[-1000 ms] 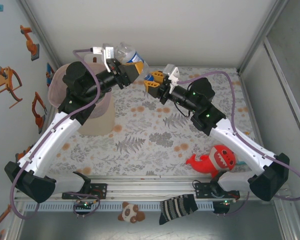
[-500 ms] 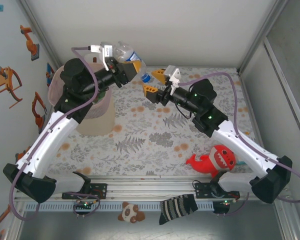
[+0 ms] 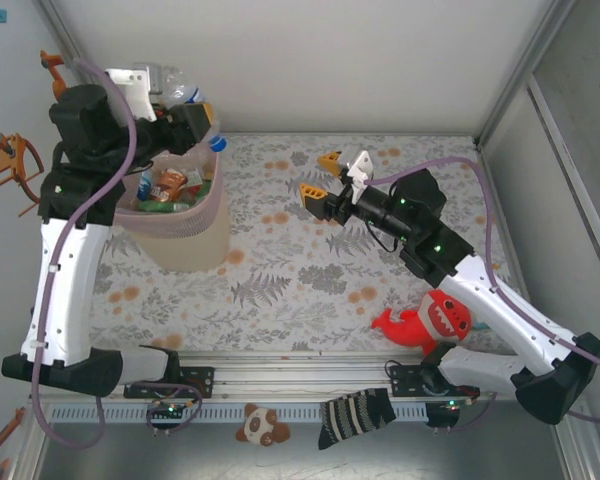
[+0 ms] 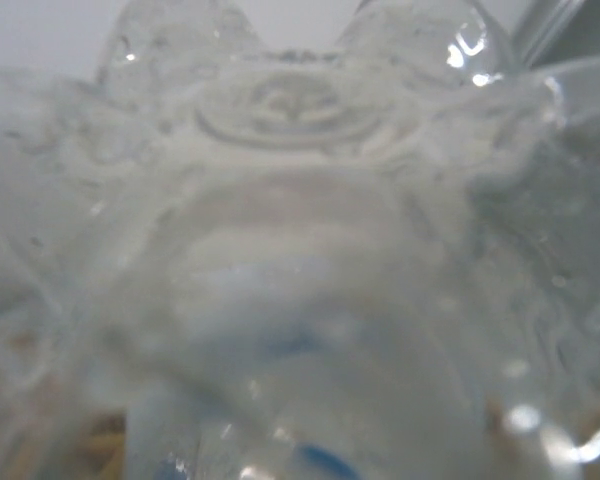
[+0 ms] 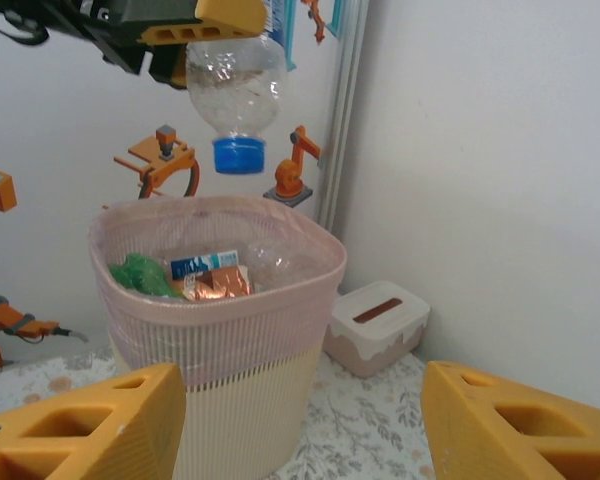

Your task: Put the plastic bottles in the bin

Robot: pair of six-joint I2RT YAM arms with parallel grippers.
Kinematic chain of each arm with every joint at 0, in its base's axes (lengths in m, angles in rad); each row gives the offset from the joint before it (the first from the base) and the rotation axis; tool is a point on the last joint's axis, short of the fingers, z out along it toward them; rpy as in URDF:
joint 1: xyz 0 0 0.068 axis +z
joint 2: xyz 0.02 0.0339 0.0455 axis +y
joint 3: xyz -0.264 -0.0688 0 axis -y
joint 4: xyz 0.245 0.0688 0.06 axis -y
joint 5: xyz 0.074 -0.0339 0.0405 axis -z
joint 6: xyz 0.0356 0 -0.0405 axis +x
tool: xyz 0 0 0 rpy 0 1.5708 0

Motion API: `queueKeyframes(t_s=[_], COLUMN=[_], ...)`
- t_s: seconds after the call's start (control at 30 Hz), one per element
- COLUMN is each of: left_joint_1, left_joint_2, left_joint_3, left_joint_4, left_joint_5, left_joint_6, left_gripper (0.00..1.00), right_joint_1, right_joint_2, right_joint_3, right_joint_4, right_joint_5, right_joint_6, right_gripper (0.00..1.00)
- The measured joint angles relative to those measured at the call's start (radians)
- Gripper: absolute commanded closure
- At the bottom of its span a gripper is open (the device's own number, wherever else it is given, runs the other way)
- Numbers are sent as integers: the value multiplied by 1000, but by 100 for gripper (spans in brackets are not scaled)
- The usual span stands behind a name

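Clear, crinkled plastic is pressed right up to your left wrist lens: the clear bottle [image 4: 290, 250] shows you its petal-shaped base at the top of that frame, all of it blurred. In the right wrist view you find it at the upper left, hanging neck down, with its blue cap [image 5: 239, 155] pointing at the bin [image 5: 220, 300] and well clear of the rim. Your left gripper [image 3: 193, 115] pinches the bottle across its body, at the upper left of the overhead frame.

You can see the bin's pale-pink translucent upper wall and cream lower body, standing upright on the floral table [image 3: 280, 290]. Bottles already lie in it: a green bottle [image 5: 140, 272] at the left, a blue-labelled bottle [image 5: 205, 264] in the middle, and a copper-coloured label [image 5: 217, 285] just below that. Just beside the bin, to its right in the right wrist view, sits a small white box [image 5: 375, 322] with a brown slot.

Your right gripper [image 3: 317, 175] hangs over the middle of the table with its orange fingers spread wide and nothing between them.
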Motion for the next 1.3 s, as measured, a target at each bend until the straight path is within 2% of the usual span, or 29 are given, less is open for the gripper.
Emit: queueKeyframes(t_s=[0.2, 0.5, 0.77, 1.07, 1.23, 1.3], left_joint_1=[101, 220, 259, 280, 285, 286], left_joint_2=[68, 106, 148, 224, 291, 319], left_joint_3=[121, 125, 124, 139, 147, 147], left_joint_4=[-299, -550, -651, -681, -695, -702], left_joint_5=[-136, -295, -404, -548, -579, -584], left_joint_6=[133, 243, 297, 341, 360, 366], left_gripper=[49, 49, 49, 49, 46, 42], right_joint_1=[0, 0, 0, 0, 0, 0], right_joint_2=[0, 0, 0, 0, -2, -6], right_joint_3=[-1, -1, -1, -1, -2, -4], right_joint_4=[-32, -61, -86, -116, -116, -117], right_joint_5=[14, 18, 17, 17, 18, 19], right_joint_6=[-9, -11, -11, -11, -11, -11], right_gripper=[38, 38, 38, 39, 39, 39])
